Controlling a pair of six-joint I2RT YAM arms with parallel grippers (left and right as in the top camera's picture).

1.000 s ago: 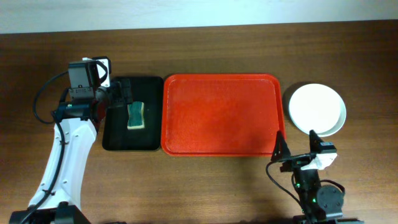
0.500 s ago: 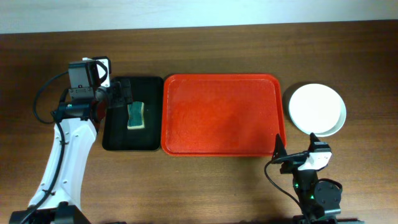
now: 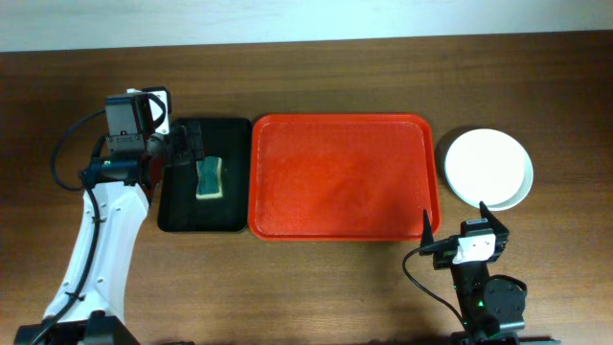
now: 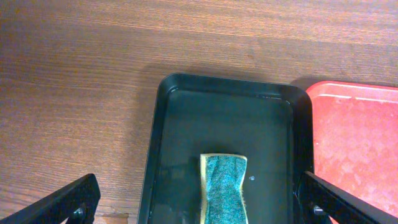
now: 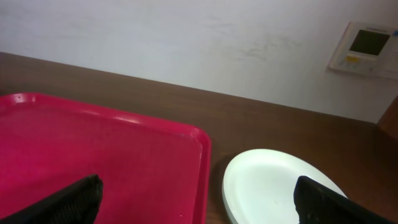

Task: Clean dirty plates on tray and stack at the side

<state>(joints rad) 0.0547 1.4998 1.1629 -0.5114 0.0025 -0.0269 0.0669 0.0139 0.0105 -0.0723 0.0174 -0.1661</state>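
Observation:
The red tray [image 3: 340, 177] lies in the middle of the table with nothing on it. To its right a white plate sits on the wood. My right gripper [image 3: 456, 218] hovers open near the tray's front right corner, short of the plate. In the right wrist view the tray [image 5: 93, 143] and plate [image 5: 273, 186] lie ahead of the open gripper [image 5: 202, 205]. My left gripper [image 3: 187, 144] stands open over the black tray's far end. Its wrist view shows the gripper [image 4: 199, 208] spread wide above a green-and-yellow sponge [image 4: 225, 186], holding nothing.
A narrow black tray [image 3: 203, 206] sits against the red tray's left side, with the sponge [image 3: 210, 178] inside. The black tray [image 4: 180, 124] looks wet in the left wrist view. A white wall with a small panel [image 5: 367, 46] rises behind the table.
My right arm has turned its gripper but otherwise barely moved. The left arm, sponge, trays and plate have not moved.

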